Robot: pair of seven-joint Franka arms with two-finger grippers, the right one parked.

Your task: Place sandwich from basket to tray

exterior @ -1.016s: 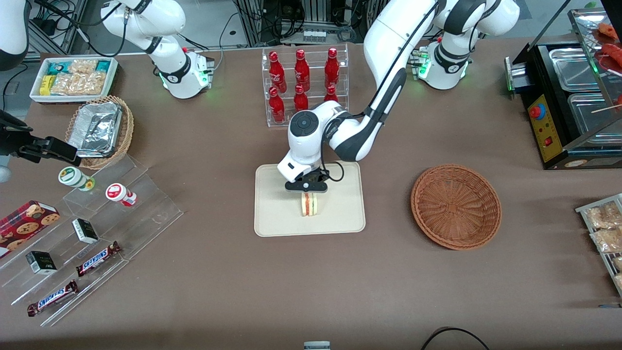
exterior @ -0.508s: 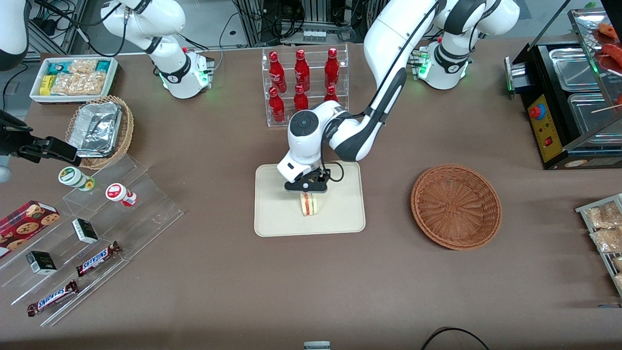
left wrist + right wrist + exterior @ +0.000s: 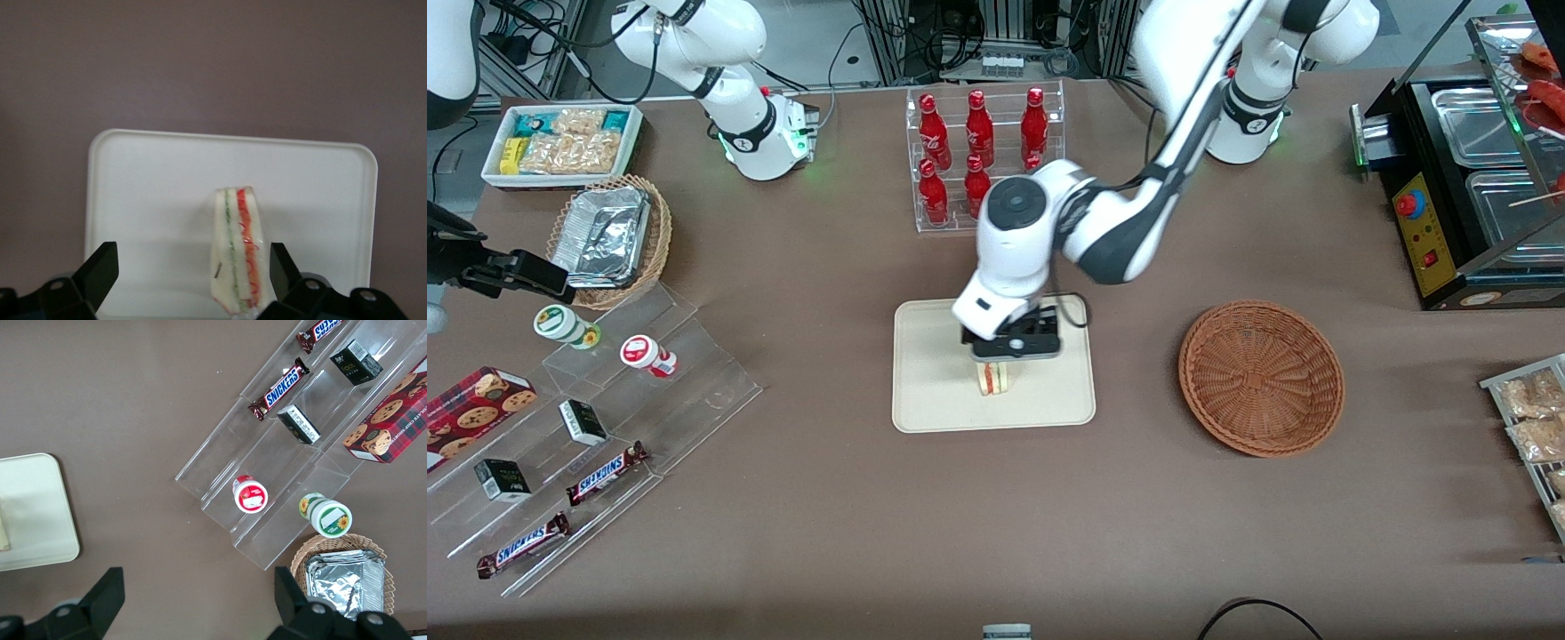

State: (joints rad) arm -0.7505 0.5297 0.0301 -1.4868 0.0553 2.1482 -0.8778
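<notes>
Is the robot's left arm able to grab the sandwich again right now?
Probably yes. The gripper hangs open right above the sandwich, which stands on edge on the tray between the spread fingers, with nothing in between.

Brown desk (image 3: pixel 827 533) carries: cream tray (image 3: pixel 934 400) mid-desk, reddish wicker basket (image 3: pixel 1261 378) beside it toward working arm's end, bottle rack (image 3: pixel 985 156) farther from camera, clear stepped stand (image 3: pixel 631 418) toward parked arm's end. Gripper (image 3: pixel 1012 351) above tray.
</notes>
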